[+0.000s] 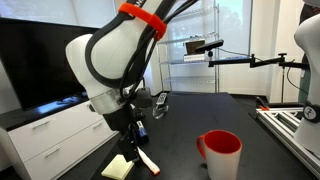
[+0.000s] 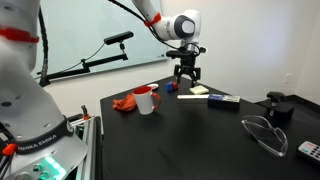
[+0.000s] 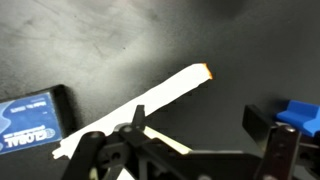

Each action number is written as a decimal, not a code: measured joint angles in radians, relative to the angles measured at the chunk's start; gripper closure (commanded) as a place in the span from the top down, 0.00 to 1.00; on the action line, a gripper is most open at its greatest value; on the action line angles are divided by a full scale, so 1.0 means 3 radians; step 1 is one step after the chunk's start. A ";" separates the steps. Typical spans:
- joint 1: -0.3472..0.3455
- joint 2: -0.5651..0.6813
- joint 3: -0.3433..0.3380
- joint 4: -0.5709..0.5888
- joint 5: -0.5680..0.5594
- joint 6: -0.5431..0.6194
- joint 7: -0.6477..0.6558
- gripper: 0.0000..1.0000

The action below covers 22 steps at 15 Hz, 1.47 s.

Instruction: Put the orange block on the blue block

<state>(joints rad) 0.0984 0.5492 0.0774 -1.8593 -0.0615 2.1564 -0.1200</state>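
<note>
My gripper (image 3: 200, 128) is open and empty, low over the black table. The blue block (image 3: 300, 112) shows in the wrist view at the right edge, just outside my right finger. I can make out the orange block beside it in the second exterior view. A long white stick with an orange end (image 3: 170, 90) lies diagonally under the gripper, and a pale yellow pad (image 3: 172, 146) peeks out beside it. In both exterior views the gripper (image 1: 137, 128) (image 2: 186, 84) hangs just above the stick (image 1: 147, 160) and the pad (image 1: 118, 167) (image 2: 200, 90).
A big white and red cup (image 1: 222, 152) (image 2: 146, 100) stands on the table, with a crumpled red-orange thing (image 2: 125, 103) beside it. A dark labelled device (image 3: 30, 118) lies near the stick. Safety glasses (image 2: 262, 135), a black object (image 2: 278, 108) and a remote (image 2: 312, 152) lie further off.
</note>
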 measured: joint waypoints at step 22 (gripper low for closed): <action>0.0098 0.0001 0.0425 0.0002 -0.0096 0.0552 -0.0179 1.00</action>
<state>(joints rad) 0.1279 0.5496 0.2049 -1.8587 -0.0903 2.3220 -0.1738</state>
